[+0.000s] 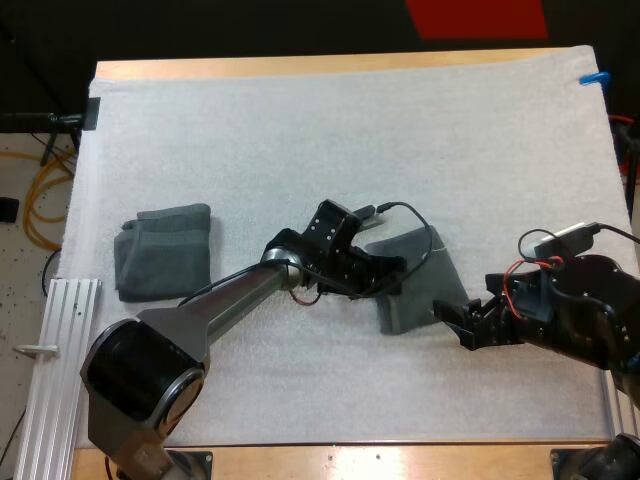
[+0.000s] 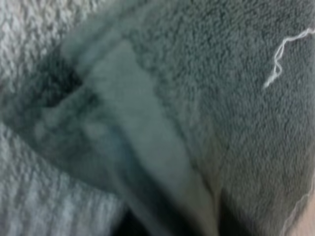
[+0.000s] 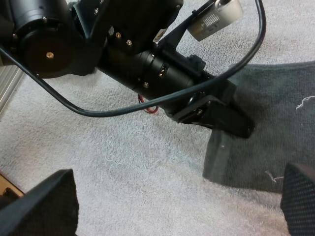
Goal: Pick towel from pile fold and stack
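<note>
High view: my left pincer (image 1: pixel 395 270) is at the soft dark grey-green towel (image 1: pixel 418 300) near the middle of the surface (image 1: pixel 300 140). It grips the towel. My right pincer (image 1: pixel 462 325) is spread wide beside it. I think the towel is light and floppy, so pinch a corner.

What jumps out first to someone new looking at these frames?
The big left arm stretches across the white mat, its tip down on the left edge of a dark grey-green towel near the middle. The right gripper sits just off that towel's right side, jaws open. A folded towel lies at the mat's left.
</note>
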